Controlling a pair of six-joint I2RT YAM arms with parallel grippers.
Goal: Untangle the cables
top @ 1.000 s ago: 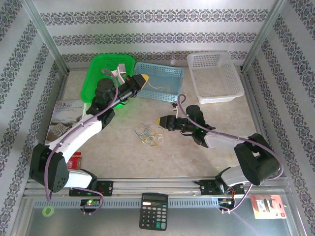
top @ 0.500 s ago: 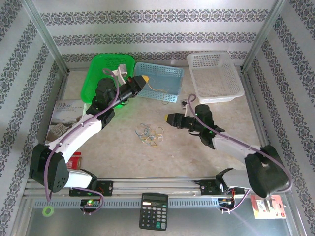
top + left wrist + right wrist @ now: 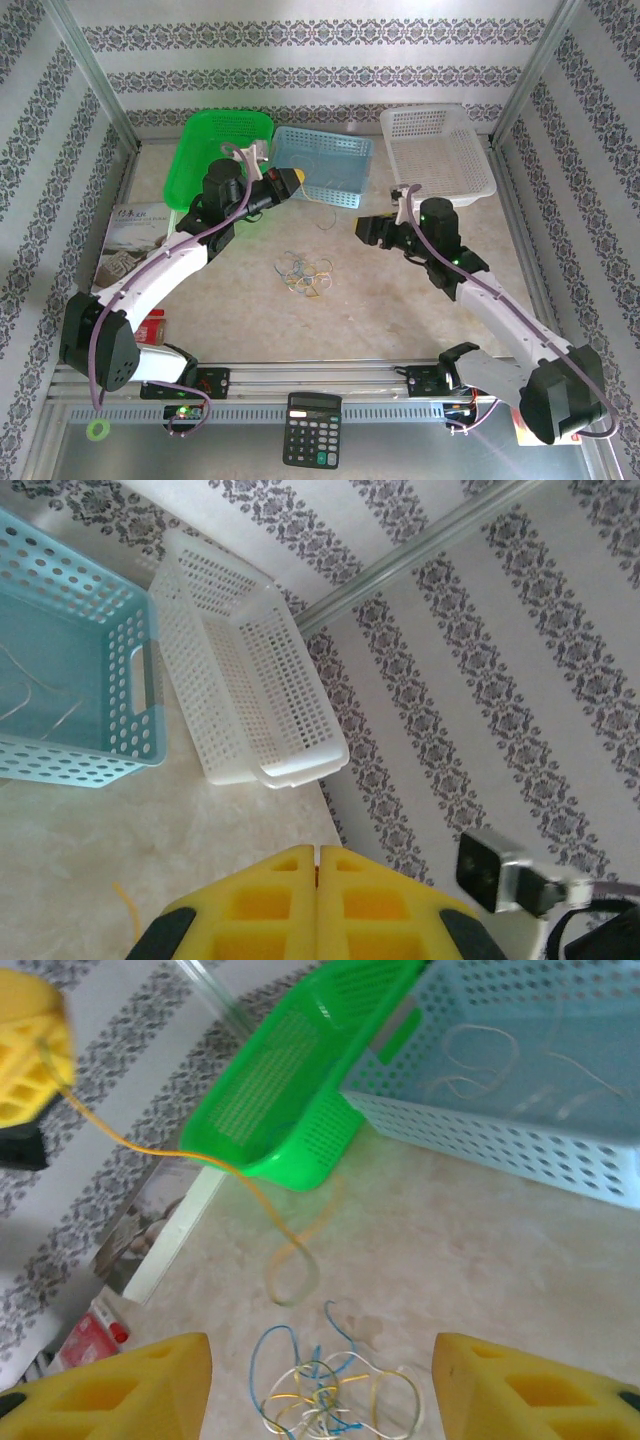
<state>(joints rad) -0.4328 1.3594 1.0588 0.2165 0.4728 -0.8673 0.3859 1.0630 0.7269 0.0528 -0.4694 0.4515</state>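
Near edge, bottom of the top view: calculator (image 3: pixel 312 430), not in play. Centre of the table (image 3: pixel 400 320): the tangle (image 3: pixel 325 1400), thin green, blue, yellow and whitish loops lying flat and knotted through one another. Right gripper (image 3: pixel 322 1360) is held high, to the right of it and farther back, fingers spread wide with nothing between them; the tangle sits in the gap at the bottom of the right wrist view. Just beyond the tangle, the orange wire (image 3: pixel 190 1158) droops in a loose loop. Its low end is close over the table and near the tangle, and I cannot tell whether it touches either. Its upper end runs to the upper left of that view, into the left gripper (image 3: pixel 318 905), whose yellow fingers are pressed together and pinch it. Farther back: blue basket (image 3: pixel 335 150) with whitish wires (image 3: pixel 480 1055) lying on its floor, green basket (image 3: pixel 215 140) to its left, white basket (image 3: pixel 435 150) to its right. Risks, as I judge them: the pinch is on a very thin wire, so a quick swing could let it slip out short of a basket. The dangling loop could snag the tangle and drag it. The right gripper, closing on the middle of the tangle, could lift several wires at once rather than one.
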